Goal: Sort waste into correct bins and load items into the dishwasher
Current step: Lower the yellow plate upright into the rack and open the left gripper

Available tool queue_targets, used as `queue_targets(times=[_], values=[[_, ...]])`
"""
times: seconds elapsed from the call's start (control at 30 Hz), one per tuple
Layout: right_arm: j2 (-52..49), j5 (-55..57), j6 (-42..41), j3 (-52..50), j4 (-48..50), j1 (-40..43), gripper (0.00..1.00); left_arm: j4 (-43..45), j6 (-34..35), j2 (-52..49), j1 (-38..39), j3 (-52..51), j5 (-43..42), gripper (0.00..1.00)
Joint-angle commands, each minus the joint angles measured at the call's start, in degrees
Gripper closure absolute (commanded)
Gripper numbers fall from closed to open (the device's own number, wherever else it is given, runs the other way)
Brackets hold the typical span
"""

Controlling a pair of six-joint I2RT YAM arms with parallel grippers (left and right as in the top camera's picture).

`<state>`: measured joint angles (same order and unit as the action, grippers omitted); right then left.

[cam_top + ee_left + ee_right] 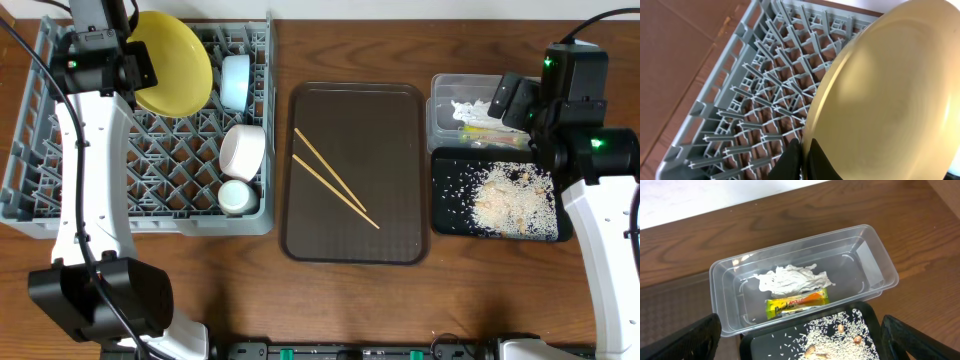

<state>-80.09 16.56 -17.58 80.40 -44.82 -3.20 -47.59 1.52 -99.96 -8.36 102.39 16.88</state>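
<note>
Left hand (pixel 804 148) — clamped on the rim of the plate (pixel 890 100), which is held tilted over the far part of the rack (pixel 25 150); blue bowl (pixel 236 82), white bowl (pixel 243 148) and cup (pixel 237 196) sit racked beside it. Right hand (pixel 800 330) — jaws wide, empty, above the tub (pixel 875 255) holding paper (pixel 792 280) and wrapper (pixel 797 302), next to the black tray (pixel 445 200) of rice (pixel 515 200). Outstanding: chopsticks (pixel 335 180), loose on the brown tray (pixel 400 120) mid-worktop between the arms, long axes diagonal from far-left to near-right; they lie to the right hand's left, and that free hand looks better placed to take them, jaws turned across the diagonal.
</note>
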Motion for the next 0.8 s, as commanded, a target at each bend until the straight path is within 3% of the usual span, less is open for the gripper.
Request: queue_targets(times=[0.0, 0.3, 0.53, 0.77], values=[[0.3, 1.0, -0.6, 0.1, 0.0, 0.5, 0.01, 0.3, -0.9, -0.2, -0.2, -0.2, 3.9, 0.93], [0.3, 1.0, -0.6, 0.1, 0.0, 0.5, 0.01, 0.4, -1.3, -0.7, 1.1, -0.2, 6.1, 0.93], [0.3, 1.0, -0.6, 0.1, 0.0, 0.5, 0.01, 1.2, -1.4, -1.9, 4.4, -0.2, 15.4, 0.93], [0.3, 1.0, -0.6, 0.1, 0.0, 0.5, 0.01, 2.7, -1.5, -2.8, 6.1, -0.2, 15.8, 0.93]])
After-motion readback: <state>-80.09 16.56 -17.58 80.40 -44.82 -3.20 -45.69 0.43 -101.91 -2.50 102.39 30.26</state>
